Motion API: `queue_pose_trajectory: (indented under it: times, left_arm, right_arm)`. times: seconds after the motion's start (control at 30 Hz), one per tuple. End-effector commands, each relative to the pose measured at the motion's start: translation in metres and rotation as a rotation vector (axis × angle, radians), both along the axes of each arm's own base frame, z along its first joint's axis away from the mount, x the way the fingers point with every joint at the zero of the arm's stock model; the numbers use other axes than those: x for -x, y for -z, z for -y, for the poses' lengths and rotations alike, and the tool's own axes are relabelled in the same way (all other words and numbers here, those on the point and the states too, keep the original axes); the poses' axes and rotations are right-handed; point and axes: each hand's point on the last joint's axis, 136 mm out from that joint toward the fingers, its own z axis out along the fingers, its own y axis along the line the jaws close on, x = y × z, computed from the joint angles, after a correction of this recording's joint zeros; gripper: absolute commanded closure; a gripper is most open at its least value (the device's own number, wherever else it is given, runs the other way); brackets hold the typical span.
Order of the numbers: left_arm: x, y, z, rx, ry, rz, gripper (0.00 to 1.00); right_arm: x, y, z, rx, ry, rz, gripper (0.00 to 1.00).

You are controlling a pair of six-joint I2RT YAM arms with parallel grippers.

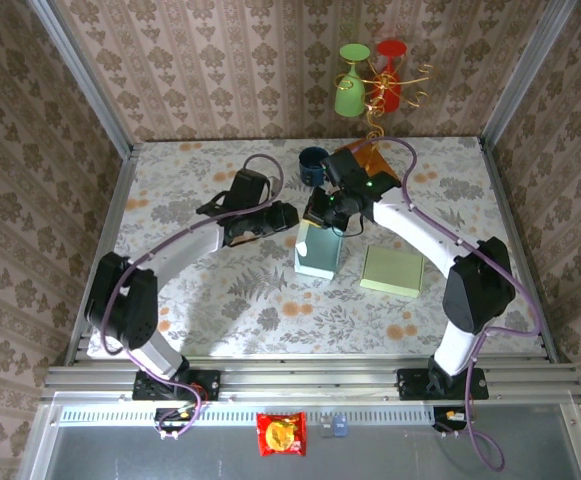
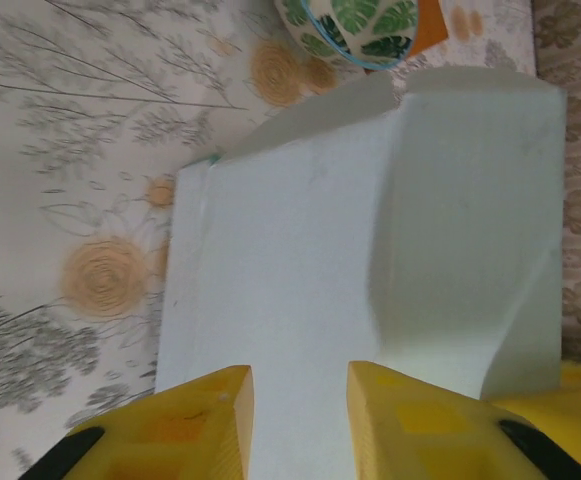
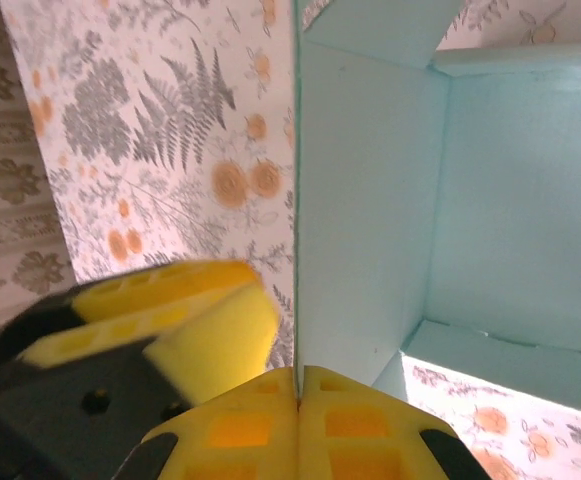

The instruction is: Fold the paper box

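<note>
The pale blue-green paper box (image 1: 318, 252) stands upright in the middle of the table with its top flaps open. My right gripper (image 1: 328, 212) reaches down over its far edge. In the right wrist view the gripper (image 3: 298, 385) is shut on the thin edge of one box wall (image 3: 365, 200), and the hollow inside of the box shows to the right. My left gripper (image 1: 284, 218) is at the box's left side. Its yellow fingers (image 2: 195, 420) stand apart, open, with the flat outer face of the box (image 2: 300, 260) right in front of them.
A flat light-green square box (image 1: 391, 271) lies right of the paper box. A dark cup (image 1: 314, 165) and an orange sheet (image 1: 370, 160) sit behind it, below a gold stand with green and red glasses (image 1: 370, 85). A snack packet (image 1: 281, 433) lies below the rail.
</note>
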Motion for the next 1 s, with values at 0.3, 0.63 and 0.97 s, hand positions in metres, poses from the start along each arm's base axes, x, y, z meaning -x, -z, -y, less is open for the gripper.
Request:
queue_pose_trajectory:
  times: [0.3,0.63,0.97]
  left_arm:
    - [0.021,-0.025,-0.089,-0.243,-0.086,0.127,0.68]
    - [0.044,-0.013,-0.092,-0.240,0.042,0.100,0.69]
    - [0.058,0.004,-0.092,-0.236,0.112,0.037,0.69]
  right_arm:
    - [-0.030,-0.057,0.059,-0.200,0.854,0.141,1.00]
    - [-0.026,-0.042,0.063,-0.206,1.191,-0.091,1.00]
    - [-0.032,-0.021,0.056,-0.170,1.260,-0.158,0.98]
